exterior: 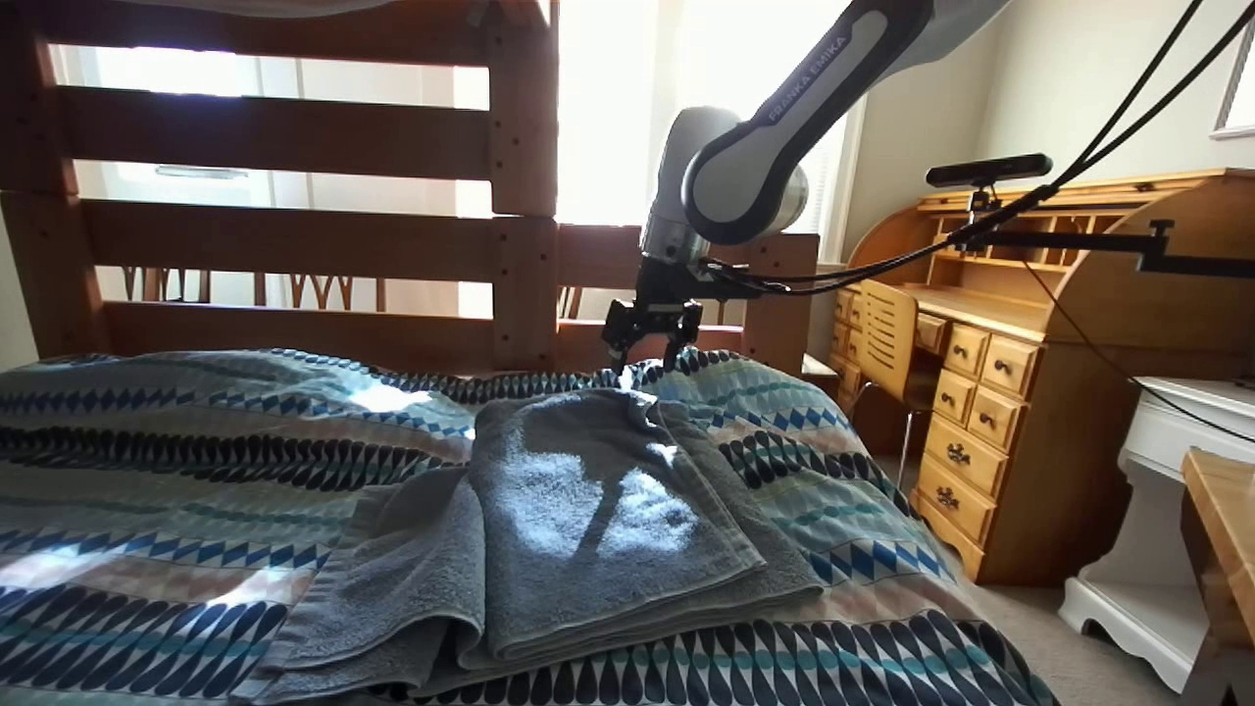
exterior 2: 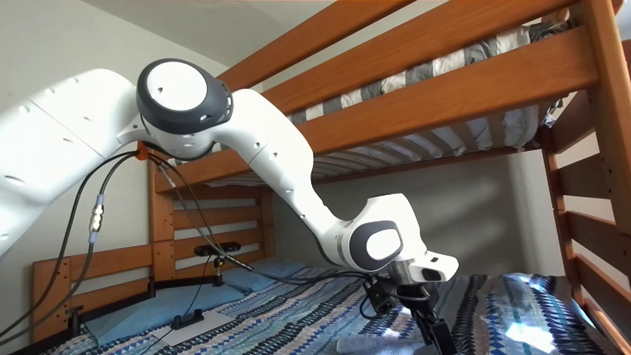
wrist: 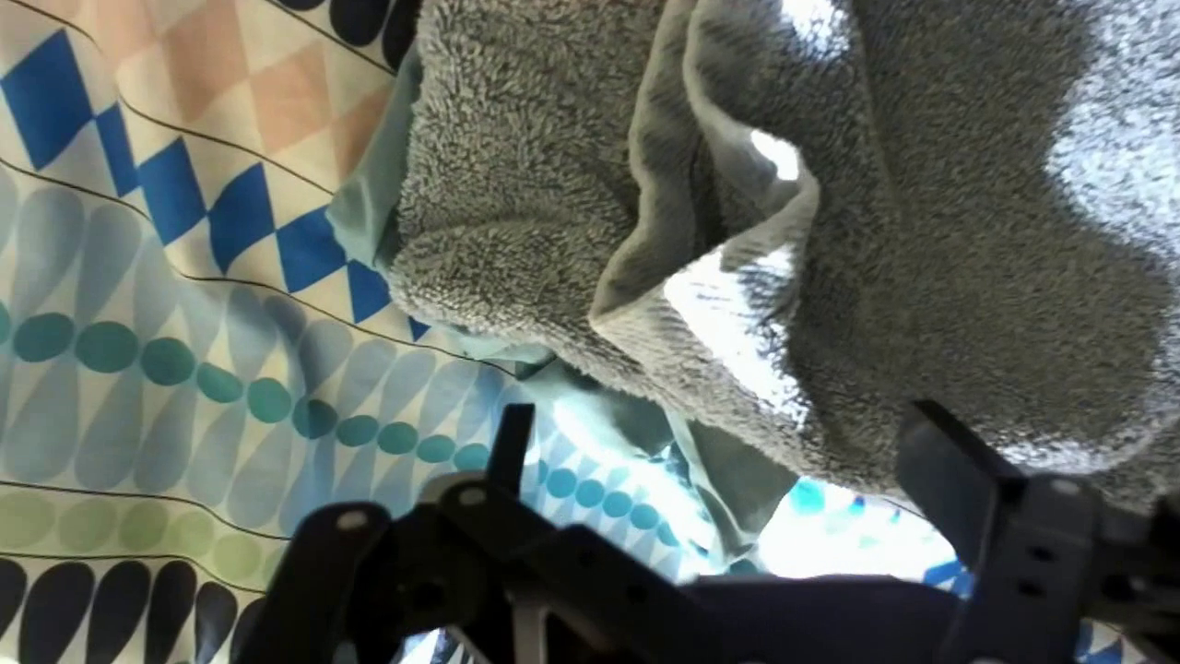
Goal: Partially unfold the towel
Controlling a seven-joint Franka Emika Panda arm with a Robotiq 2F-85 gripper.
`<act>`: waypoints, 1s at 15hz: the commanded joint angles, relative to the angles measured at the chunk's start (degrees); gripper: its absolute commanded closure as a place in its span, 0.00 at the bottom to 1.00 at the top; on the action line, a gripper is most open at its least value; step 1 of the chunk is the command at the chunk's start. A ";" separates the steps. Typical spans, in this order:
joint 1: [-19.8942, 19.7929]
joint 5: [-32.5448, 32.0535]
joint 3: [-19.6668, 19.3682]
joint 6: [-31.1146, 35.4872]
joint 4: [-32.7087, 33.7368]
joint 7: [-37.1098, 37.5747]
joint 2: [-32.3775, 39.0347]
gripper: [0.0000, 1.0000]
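While the towel (exterior: pixel 559 579) lies folded on the patterned bedspread (exterior: pixel 196 500), the gripper (exterior: pixel 646 366) hangs at the towel's far edge, fingers (wrist: pixel 512 447) apart. In an exterior view, wooden bed rails (exterior: pixel 294 240) rise behind the towel; to its right are cables (exterior: pixel 1010 211), a chair (exterior: pixel 890 338), a roll-top desk (exterior: pixel 1079 422) and a white nightstand (exterior: pixel 1162 436).

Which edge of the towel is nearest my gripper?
The towel's far edge in an exterior view, facing the wooden bed rails: the open gripper hangs by it. The near edge and loose flap lie farther off.
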 commanded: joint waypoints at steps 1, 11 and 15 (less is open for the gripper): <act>-0.06 0.19 -0.19 -4.25 2.93 1.94 1.97 0.00; -3.22 2.62 4.99 -11.66 9.17 0.43 6.28 0.25; -3.82 3.70 5.57 -11.68 12.21 0.85 8.73 0.52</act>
